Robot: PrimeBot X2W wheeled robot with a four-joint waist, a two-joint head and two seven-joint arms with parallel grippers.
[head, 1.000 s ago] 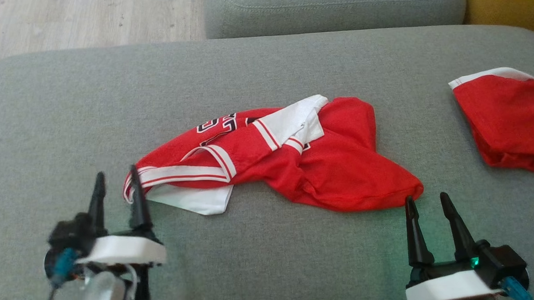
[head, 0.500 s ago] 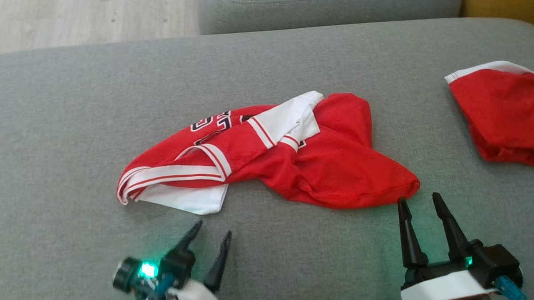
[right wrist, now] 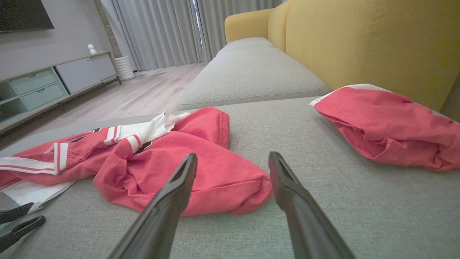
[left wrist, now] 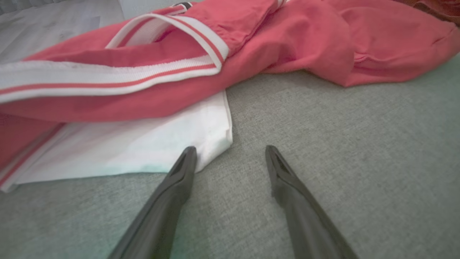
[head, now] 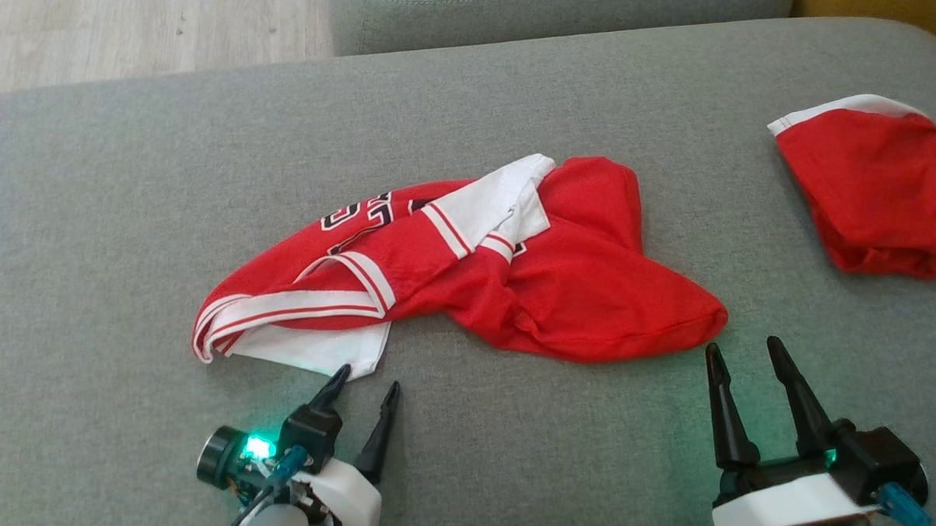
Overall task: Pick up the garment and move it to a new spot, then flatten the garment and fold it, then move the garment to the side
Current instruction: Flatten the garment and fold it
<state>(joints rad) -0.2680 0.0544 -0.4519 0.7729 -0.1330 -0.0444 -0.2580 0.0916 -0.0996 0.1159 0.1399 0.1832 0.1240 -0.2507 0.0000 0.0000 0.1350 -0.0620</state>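
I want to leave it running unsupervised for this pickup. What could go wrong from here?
1. The left gripper, open, has one finger at the white corner of the crumpled red jersey. Closing there may pinch only one thin layer, which could slip out.
2. The jersey lies twisted, so lifting it may keep it bunched.
3. A second red garment lies to the right. Moving the jersey there could tangle them.

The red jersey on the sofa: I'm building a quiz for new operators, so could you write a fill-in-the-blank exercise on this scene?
The crumpled jersey lies on a ____ sofa cushion.
The left gripper points at the jersey's ____ corner.
The right gripper, like the left, has its jaws ____.
A second red garment lies on the robot's ____ of the jersey.
Missing words: grey, white, open, right.
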